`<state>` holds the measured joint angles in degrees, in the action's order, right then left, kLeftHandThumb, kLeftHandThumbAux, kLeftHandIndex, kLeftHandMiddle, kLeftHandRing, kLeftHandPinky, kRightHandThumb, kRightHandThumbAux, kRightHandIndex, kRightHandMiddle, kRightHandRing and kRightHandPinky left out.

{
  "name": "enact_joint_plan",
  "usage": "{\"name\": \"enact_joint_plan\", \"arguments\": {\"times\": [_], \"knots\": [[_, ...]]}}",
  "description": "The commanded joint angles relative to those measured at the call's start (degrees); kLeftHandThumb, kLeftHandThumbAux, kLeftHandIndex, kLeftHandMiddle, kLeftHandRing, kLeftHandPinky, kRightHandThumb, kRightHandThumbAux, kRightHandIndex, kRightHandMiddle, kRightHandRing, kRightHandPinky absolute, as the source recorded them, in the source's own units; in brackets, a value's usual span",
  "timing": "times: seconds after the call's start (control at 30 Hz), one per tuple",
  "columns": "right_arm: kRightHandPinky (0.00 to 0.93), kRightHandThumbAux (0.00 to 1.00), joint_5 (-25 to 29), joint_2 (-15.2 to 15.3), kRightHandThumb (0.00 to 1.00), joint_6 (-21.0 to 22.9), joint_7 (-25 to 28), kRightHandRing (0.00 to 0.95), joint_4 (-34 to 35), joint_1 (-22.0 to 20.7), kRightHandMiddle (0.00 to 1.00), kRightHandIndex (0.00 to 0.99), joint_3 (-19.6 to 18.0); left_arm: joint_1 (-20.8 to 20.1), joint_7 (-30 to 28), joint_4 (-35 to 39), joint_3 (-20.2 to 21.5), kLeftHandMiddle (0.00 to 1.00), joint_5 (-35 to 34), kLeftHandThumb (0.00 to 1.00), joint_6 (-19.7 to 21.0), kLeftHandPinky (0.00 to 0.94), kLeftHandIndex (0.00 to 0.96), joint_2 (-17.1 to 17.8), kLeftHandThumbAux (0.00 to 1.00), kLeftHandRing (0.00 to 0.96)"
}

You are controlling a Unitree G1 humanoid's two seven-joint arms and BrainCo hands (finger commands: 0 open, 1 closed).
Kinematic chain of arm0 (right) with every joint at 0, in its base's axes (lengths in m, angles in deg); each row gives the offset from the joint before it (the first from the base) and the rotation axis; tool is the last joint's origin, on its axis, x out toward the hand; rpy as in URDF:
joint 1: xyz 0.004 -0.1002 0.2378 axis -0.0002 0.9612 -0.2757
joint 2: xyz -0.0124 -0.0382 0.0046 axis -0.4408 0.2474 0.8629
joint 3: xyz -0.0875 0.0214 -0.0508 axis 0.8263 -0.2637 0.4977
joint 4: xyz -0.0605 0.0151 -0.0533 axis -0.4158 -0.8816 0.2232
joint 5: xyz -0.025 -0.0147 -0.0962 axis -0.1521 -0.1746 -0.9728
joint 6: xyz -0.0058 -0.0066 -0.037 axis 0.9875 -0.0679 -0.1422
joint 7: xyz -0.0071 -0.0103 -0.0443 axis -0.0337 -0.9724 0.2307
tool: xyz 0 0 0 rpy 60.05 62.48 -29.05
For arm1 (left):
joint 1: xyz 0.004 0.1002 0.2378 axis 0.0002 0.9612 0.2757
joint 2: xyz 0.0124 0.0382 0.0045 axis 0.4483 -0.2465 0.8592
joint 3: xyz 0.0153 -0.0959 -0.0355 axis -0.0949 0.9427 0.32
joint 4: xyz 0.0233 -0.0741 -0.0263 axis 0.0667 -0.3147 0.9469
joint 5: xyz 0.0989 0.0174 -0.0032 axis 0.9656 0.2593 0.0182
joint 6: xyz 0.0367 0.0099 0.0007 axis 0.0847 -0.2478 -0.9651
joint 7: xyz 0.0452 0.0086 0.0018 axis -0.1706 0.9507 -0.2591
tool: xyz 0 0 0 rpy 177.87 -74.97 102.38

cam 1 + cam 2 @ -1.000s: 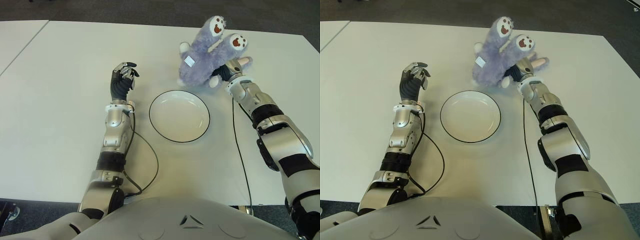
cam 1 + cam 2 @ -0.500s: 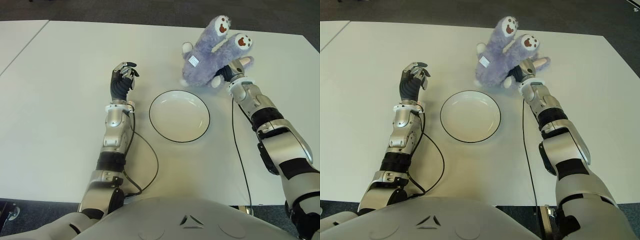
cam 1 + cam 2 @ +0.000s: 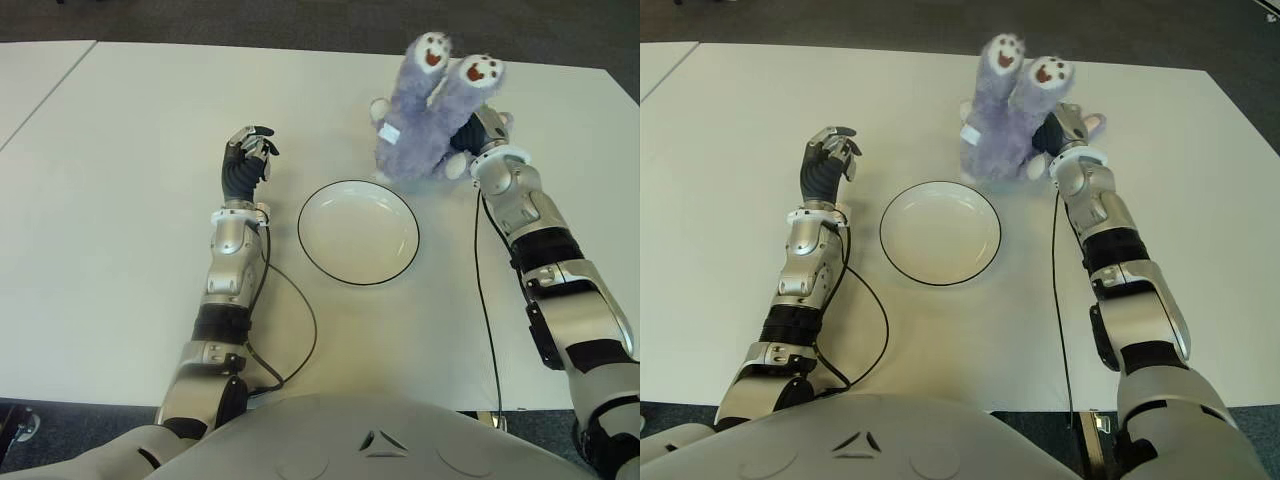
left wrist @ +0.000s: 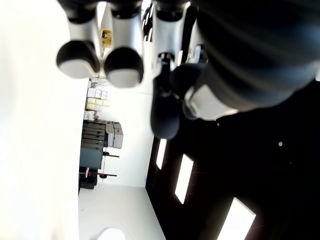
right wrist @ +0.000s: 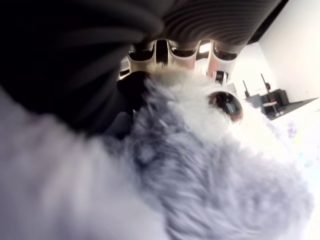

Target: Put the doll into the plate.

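One right hand (image 3: 478, 135) around doll (image 3: 428, 115)

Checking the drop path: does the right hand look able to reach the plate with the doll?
Probably yes: the right hand grips the doll just beyond the plate, with nothing between.

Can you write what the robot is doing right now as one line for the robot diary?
right hand: gripping purple doll, feet up | plate: empty, nearer the robot than doll | left hand: idle left of plate
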<state>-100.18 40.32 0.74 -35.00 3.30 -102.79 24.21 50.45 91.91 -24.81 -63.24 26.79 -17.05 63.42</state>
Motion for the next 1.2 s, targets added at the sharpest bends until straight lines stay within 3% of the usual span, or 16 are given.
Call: {"name": "enact_joint_plan", "arguments": {"times": [0.03,0.4,0.8,0.83,0.93,1.1,1.2], "knots": [[0.807,0.659,0.11,0.21,0.954,3.81,2.53,0.517,7.08,2.54,0.499,0.382,-1.75,6.17,0.05,-3.55,0.25,0.886,-0.27,0.710,0.29,0.879,0.442,-1.78,0.705,0.889],[0.817,0.658,3.25,-0.65,0.954,3.21,4.28,0.520,18.64,7.36,0.503,0.383,-6.09,5.15,1.29,-5.74,-0.10,0.887,0.68,0.711,-0.59,0.887,0.442,-2.33,0.705,0.893],[0.845,0.658,4.77,-0.92,0.954,3.70,9.09,0.520,29.35,9.65,0.503,0.384,-8.09,3.93,-0.37,-8.60,-0.18,0.883,0.00,0.710,-0.64,0.871,0.442,-1.77,0.705,0.889],[0.854,0.665,4.72,-1.11,0.919,4.18,9.46,0.651,30.47,9.85,0.513,0.390,-8.27,3.79,-0.60,-8.99,-0.17,0.883,-0.05,0.709,-0.75,0.869,0.442,-1.71,0.705,0.889],[0.868,0.673,4.37,-1.61,0.877,5.17,10.28,0.813,33.17,10.14,0.526,0.397,-8.53,3.14,-1.14,-10.59,-0.15,0.883,0.06,0.709,-1.47,0.868,0.441,-1.56,0.706,0.888],[0.876,0.675,3.26,-2.00,0.860,4.49,9.75,0.887,34.01,9.51,0.533,0.404,-8.49,2.43,-1.46,-12.21,-0.14,0.882,0.36,0.709,-2.37,0.869,0.442,-1.59,0.705,0.885],[0.875,0.675,1.89,-2.65,0.859,5.46,8.90,0.902,34.16,6.91,0.536,0.409,-8.44,2.23,-1.58,-12.75,-0.11,0.882,0.43,0.709,-2.67,0.869,0.442,-1.70,0.706,0.885]]}}
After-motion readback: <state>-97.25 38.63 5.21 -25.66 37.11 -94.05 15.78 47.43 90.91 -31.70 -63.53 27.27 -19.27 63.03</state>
